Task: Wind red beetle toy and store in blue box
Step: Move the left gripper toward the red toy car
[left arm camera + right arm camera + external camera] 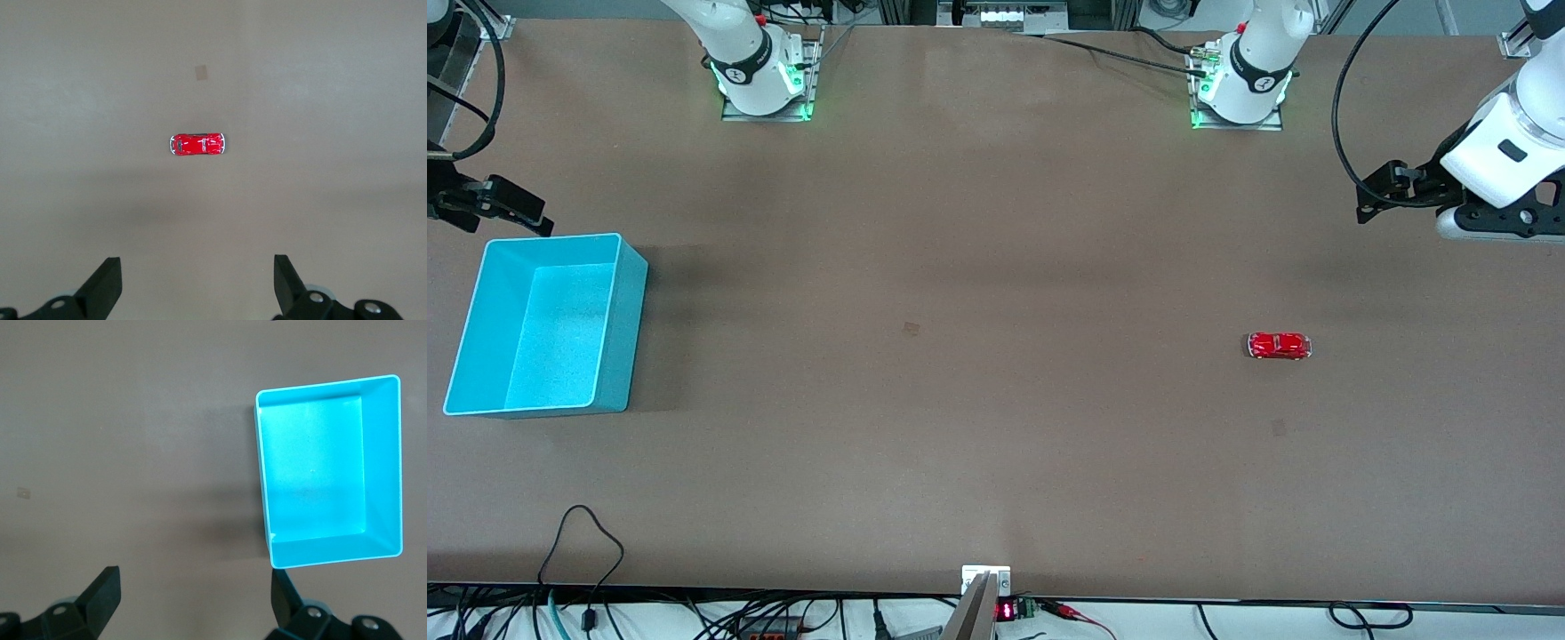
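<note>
A tiny glossy red beetle-shaped toy car with silvery ends [1280, 346] sits alone on the brown worktop [960, 356], toward the left arm's end. A light blue rectangular plastic bin [543, 324] stands empty at the right arm's end, well apart from the car. The left gripper [197, 285] hangs in the air above bare worktop near the toy, fingers spread wide, holding nothing. The right gripper [195, 597] hangs high above the bin's rim, also spread wide and empty.

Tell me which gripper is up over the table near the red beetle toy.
The left gripper, open; the red beetle toy is in its wrist view, while the right gripper overlooks the blue box.
</note>
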`<act>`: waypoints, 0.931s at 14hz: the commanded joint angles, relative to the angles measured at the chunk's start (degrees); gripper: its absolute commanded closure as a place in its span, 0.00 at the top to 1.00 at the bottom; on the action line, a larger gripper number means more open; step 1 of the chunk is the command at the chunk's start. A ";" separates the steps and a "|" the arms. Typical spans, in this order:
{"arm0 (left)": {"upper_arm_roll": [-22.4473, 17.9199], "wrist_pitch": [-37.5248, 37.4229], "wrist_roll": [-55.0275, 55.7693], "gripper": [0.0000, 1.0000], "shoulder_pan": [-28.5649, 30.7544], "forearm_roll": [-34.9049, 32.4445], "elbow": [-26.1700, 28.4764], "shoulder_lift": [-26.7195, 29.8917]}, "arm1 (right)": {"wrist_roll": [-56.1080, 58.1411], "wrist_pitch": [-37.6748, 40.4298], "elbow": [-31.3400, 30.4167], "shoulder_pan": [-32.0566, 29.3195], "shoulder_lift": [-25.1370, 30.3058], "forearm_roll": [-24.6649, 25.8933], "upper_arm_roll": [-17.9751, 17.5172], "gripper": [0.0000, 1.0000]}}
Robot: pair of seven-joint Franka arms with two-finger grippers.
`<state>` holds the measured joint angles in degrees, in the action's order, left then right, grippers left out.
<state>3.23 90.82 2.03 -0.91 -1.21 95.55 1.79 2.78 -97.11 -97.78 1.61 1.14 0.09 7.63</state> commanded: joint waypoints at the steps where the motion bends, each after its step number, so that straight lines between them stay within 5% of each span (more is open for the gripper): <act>1: 0.37 -1.08 -0.18 1.00 0.21 0.33 -0.81 0.15 | 0.29 0.87 0.31 0.14 0.53 0.09 0.10 1.00; 13: 0.28 -5.30 -0.35 1.00 0.29 0.42 -1.95 -1.17 | 0.29 0.60 0.31 0.14 0.27 0.00 0.10 1.00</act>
<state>3.23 87.53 2.03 -0.91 -1.21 95.43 1.65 2.78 -97.11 -97.78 1.62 1.14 0.09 7.63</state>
